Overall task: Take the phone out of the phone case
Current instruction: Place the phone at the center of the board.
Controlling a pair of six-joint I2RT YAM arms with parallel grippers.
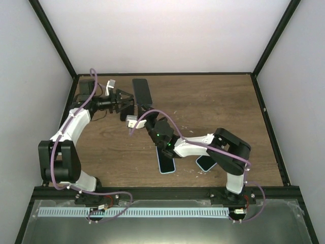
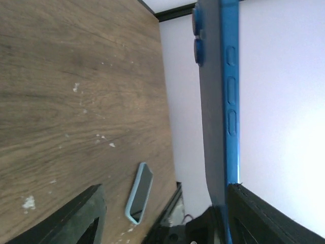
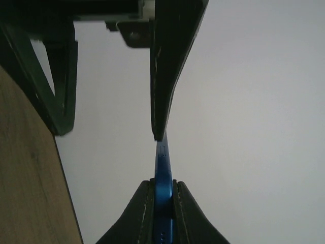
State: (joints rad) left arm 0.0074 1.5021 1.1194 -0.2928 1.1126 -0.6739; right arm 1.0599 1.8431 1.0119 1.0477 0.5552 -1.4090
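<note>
A phone with a dark face and a blue case edge (image 1: 141, 91) is held above the table at the back left. My right gripper (image 1: 150, 113) is shut on its near end; in the right wrist view the fingers (image 3: 162, 185) pinch the blue edge (image 3: 161, 162). My left gripper (image 1: 126, 104) stands open beside the phone. In the left wrist view (image 2: 163, 192) its jaws are wide apart, and the blue edge (image 2: 229, 101) rests against the right finger (image 2: 264, 218). The left finger (image 2: 84, 216) is apart from it.
A phone in a light-blue case (image 1: 166, 163) lies flat on the wooden table (image 1: 213, 107) near the front middle. Another dark, blue-rimmed flat object (image 1: 205, 163) lies under my right arm; it also shows in the left wrist view. Black frame posts edge the table.
</note>
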